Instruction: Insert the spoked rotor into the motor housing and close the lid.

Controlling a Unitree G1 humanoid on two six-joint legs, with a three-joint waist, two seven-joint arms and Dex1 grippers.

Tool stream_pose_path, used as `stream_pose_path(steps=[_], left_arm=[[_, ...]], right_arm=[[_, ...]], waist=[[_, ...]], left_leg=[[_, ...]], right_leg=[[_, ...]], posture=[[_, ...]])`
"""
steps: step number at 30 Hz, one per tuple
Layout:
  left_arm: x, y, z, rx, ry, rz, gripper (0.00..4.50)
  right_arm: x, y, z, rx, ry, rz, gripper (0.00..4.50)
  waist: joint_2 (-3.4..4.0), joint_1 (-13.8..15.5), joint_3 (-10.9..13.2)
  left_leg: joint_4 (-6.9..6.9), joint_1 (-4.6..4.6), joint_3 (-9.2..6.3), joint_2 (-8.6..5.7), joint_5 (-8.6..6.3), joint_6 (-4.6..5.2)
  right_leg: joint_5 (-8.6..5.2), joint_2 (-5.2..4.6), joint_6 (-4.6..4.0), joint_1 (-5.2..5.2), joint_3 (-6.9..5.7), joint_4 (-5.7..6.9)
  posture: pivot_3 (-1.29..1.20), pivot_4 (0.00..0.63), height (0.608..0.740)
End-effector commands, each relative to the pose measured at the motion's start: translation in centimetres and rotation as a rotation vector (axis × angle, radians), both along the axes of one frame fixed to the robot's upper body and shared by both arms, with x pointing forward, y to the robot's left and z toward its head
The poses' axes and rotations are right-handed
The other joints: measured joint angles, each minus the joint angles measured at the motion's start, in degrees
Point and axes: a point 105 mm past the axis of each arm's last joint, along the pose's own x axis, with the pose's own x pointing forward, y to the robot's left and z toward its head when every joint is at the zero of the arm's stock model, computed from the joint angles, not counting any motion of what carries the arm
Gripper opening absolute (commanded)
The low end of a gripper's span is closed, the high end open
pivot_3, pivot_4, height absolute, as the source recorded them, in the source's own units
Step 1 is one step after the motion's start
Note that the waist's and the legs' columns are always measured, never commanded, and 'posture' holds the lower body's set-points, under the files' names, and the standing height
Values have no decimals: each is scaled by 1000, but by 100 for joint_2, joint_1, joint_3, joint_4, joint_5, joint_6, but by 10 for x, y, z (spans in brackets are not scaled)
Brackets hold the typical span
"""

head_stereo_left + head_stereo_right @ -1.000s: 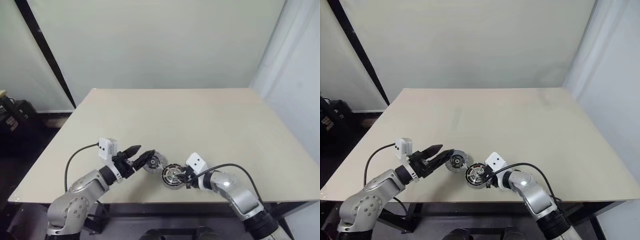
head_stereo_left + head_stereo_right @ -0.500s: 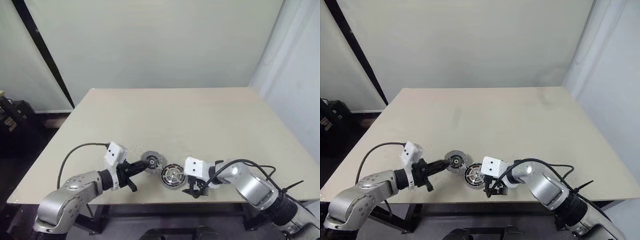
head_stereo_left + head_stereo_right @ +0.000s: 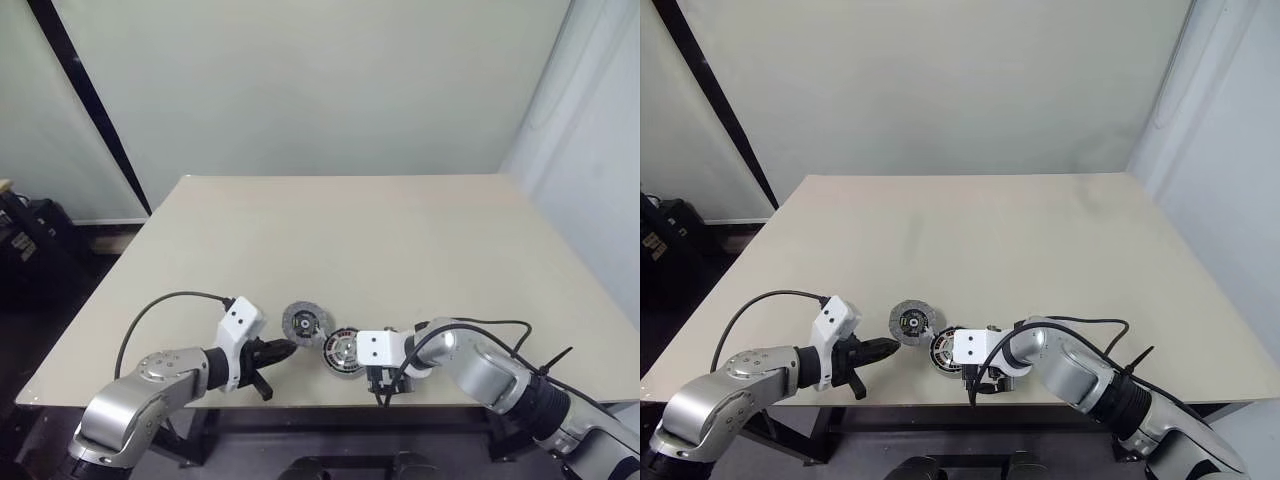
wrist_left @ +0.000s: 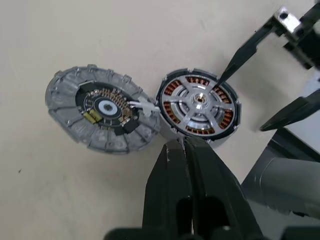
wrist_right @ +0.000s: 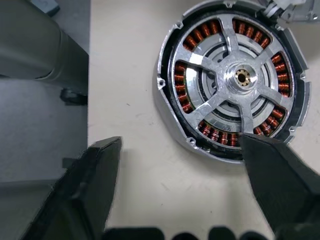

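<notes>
The motor housing (image 5: 235, 75), ringed with copper windings, lies flat near the table's front edge. The silver spoked rotor (image 5: 240, 77) sits inside it, hub up. Beside the housing (image 4: 197, 107) the grey lid (image 4: 105, 115) lies flat on the table, its rim touching the housing's, with a small white piece (image 4: 145, 106) bridging them. My left gripper (image 4: 182, 150) is shut and empty, pointing at the spot where lid and housing meet, a little short of both. My right gripper (image 5: 178, 142) is open over the housing's near side, one fingertip (image 4: 235, 62) at its rim.
The beige table (image 3: 400, 240) stretches wide and bare behind the parts. Its front edge (image 3: 300, 405) runs just under both grippers. Black cables (image 3: 170, 300) loop off both wrists. Dark equipment (image 3: 25, 235) stands on the floor at the far left.
My left gripper shut and drew back from the lid toward the front edge. My right gripper rolled, swung round to the housing's near side and opened wide. The lid and housing stayed put.
</notes>
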Motion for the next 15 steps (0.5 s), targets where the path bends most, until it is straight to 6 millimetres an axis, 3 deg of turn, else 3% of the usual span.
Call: stream_pose_path(steps=[1, 5, 9, 15], left_arm=[[5, -1, 10, 12, -59, -2, 0], [6, 3, 9, 21, -59, 16, 0], [4, 2, 8, 3, -56, 12, 0], [4, -1, 10, -33, -64, 14, 0]], right_arm=[[6, 2, 5, 1, -40, 15, 2893], [4, 1, 2, 0, -30, 13, 1467], [-8, 13, 6, 116, 119, -65, 96], [-9, 19, 7, 182, 237, -212, 24]], waist=[[0, 0, 0], [0, 6, -1], [-2, 3, -2], [-1, 5, -2]], left_leg=[[0, 1, 0, 0, 0, 0], [0, 3, -1, 0, 0, 0], [0, 5, -2, 0, 0, 0], [5, 6, -3, -2, 0, 0]], right_leg=[[0, 0, 0, 0, 0, 0], [0, 0, 0, 3, -1, 1], [0, 0, 0, 6, -1, 1], [0, 1, 0, 7, 0, 6]], posture=[[0, 0, 740], [0, 0, 740], [0, 0, 740], [0, 0, 740]])
